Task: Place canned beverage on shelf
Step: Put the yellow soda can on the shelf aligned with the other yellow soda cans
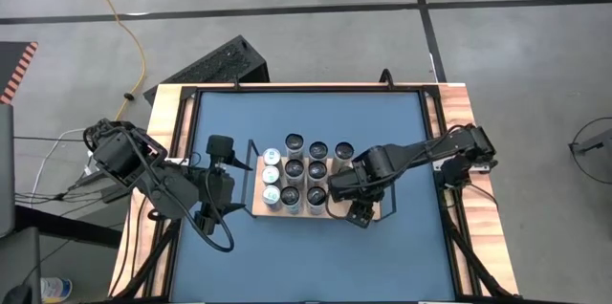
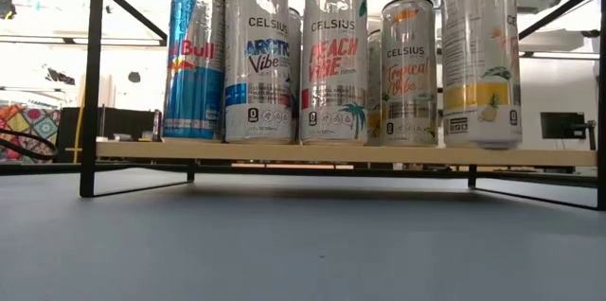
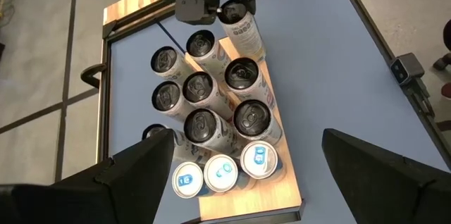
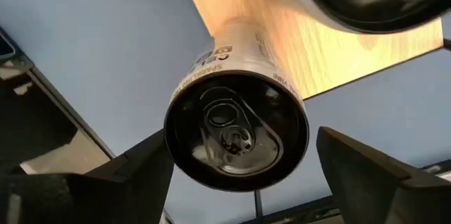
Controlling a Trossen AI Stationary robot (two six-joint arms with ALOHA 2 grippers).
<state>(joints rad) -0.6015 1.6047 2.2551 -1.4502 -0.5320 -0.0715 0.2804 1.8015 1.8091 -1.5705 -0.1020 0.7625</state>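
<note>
Shelf [image 1: 316, 214]: high view – light wood board in black wire frame, mid-table, right under the right gripper [image 1: 360, 210]. Cans standing in rows on it.
Right gripper: sits over the board's end, w/ the just-set can somewhere beneath it; can't pick that can out from up here.
Left gripper [image 1: 221, 155]: parked just off the shelf's other end, fingers spread wide, holding nothing afaict.
Low view: yellow can [image 2: 482, 52] stands upright at the end of the row, bottom flat on the shelf board [image 2: 284, 152]. Gripper itself barely in shot at the top edge, can't read the fingers here.
Left wrist view: right gripper [image 3: 232, 3] seen from across, hanging right over the end can [image 3: 243, 32]; the other cans packed tight next to it.
Right wrist view: can top [image 4: 236, 131] dead centre between the two fingers [image 4: 134, 175], gap showing on both sides, so jaws are spread and prob not gripping anymore. Can looks to be near the board's edge.
Risk 1: a finger clips the rim on the way up if the lift isn't straight → can tips, maybe off the edge.
Risk 2: any sideways drift bumps the neighbours, domino style.
Risk 3: if one finger pad is dragging on the can wall, it lifts or skews the can w/ it.
</note>
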